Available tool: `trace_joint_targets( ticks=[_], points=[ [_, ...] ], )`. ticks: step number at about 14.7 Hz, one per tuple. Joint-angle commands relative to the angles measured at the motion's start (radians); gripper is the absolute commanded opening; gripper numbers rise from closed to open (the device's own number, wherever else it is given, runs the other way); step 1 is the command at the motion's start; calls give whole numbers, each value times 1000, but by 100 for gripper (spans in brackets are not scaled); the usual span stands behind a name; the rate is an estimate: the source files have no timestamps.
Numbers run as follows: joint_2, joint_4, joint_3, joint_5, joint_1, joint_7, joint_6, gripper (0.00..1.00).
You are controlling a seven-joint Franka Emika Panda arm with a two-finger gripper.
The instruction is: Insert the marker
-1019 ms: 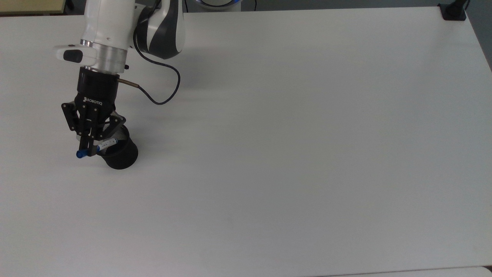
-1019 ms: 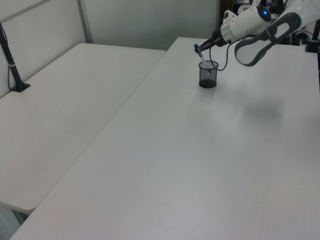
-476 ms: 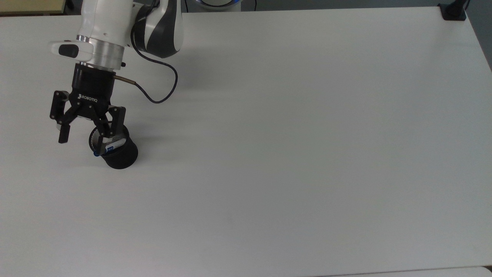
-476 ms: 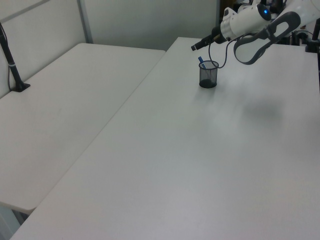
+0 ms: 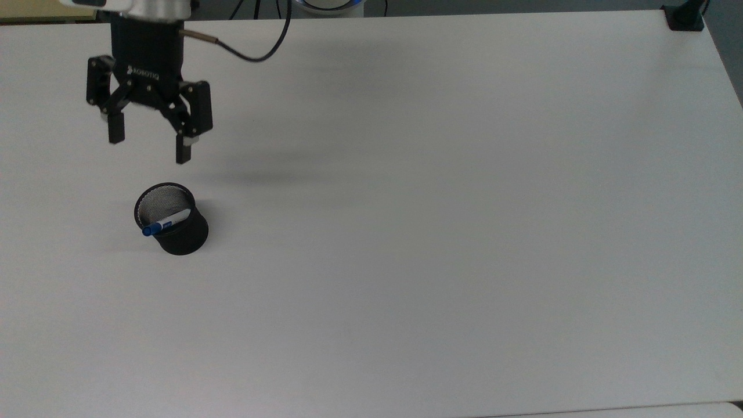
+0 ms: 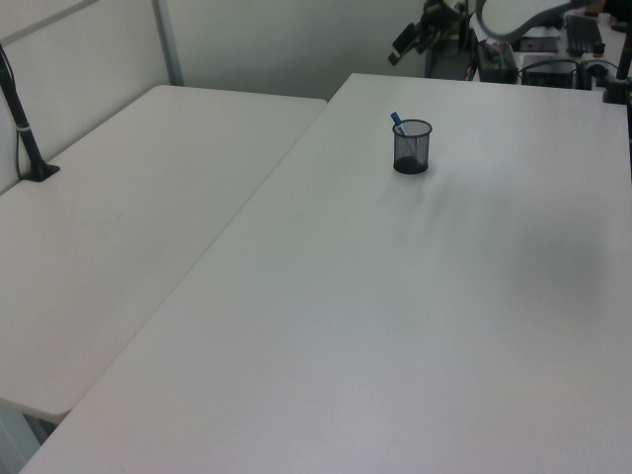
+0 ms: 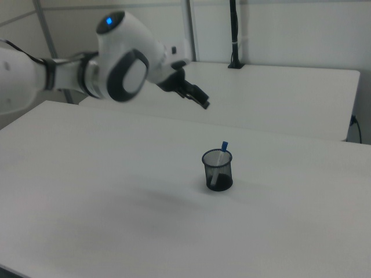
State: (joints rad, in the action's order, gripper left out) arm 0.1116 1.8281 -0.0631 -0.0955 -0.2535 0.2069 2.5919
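Marker (image 5: 165,222) sits inside the black mesh cup (image 5: 183,235), leaning on the rim with its blue cap uppermost; in the right view (image 7: 222,149) the cap pokes just above the rim, white barrel running down to the cup floor. Cup stands upright on the white table (image 5: 435,232), near the top view's left edge

Tool (image 5: 150,139) is empty, fingers spread wide, raised well clear of the cup toward the top view's upper left. A cable (image 5: 255,49) trails from its wrist. In the right view the tool (image 7: 200,99) hangs above and to the right view's left of the cup

Judgement: insertion looks done; marker is contained and at rest, nothing in the tool

Handling estimate: marker likely light, rigid, smooth plastic, so somewhat slippery under the pads; not fragile. If it needed re-taking, the exposed capped end above the rim is the only accessible hold, pinched across the barrel. The cup appears light too and could tip or slide if the marker were levered against its wall
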Motion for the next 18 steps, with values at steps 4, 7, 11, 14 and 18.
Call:
trace_joint_targets(
  ticks=[4,7,11,14,18],
  points=[
    [-78,-214,-15,60,48,91,-770,100],
    [-118,-210,-3,88,83,82,-897,100],
    [-136,-188,57,88,180,-56,-873,100],
    [-118,-182,97,72,255,-196,-823,100],
    [-121,-184,120,74,266,-235,-826,100]
  ],
)
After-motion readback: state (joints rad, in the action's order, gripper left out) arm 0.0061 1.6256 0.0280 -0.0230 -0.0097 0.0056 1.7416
